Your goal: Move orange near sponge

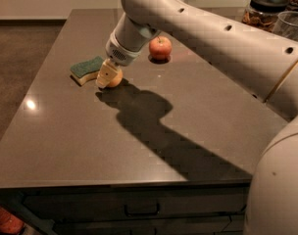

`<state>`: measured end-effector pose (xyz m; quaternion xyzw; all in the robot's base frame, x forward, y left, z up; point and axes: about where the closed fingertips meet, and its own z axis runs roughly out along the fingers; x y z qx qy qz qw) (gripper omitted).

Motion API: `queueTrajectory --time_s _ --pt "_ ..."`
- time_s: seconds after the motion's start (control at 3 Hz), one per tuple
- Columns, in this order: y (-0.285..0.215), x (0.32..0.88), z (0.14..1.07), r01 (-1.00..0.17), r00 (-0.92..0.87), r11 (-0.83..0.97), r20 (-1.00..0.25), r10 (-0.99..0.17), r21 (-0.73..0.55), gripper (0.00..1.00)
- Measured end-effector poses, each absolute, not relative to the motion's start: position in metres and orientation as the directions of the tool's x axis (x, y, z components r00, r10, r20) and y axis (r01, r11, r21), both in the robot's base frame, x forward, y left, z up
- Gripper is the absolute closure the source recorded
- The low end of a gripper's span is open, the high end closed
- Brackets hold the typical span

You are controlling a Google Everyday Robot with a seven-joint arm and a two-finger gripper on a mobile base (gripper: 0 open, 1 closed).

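Observation:
The orange [115, 78] rests on the dark table [80, 141], just right of the sponge [86, 68], a green-topped pad over yellow foam, and almost touching it. My gripper [106, 76] reaches down from the big white arm and is wide open beside the orange. One cream finger covers the fruit's left side, so only its right part shows.
A red apple [160, 47] with a stem sits further back on the table, right of the gripper. A dark-lidded jar [264, 11] and a clear container [292, 26] stand at the far right. The arm casts a wide shadow across the table's middle. Drawers run below the front edge.

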<state>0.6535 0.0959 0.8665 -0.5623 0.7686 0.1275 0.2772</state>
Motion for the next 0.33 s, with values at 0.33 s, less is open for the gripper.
queueTrajectory --time_s 0.33 --pt "0.0968 0.6532 0.8656 -0.936 -0.213 0.333 -0.569 -0.794 -0.115 0.0"
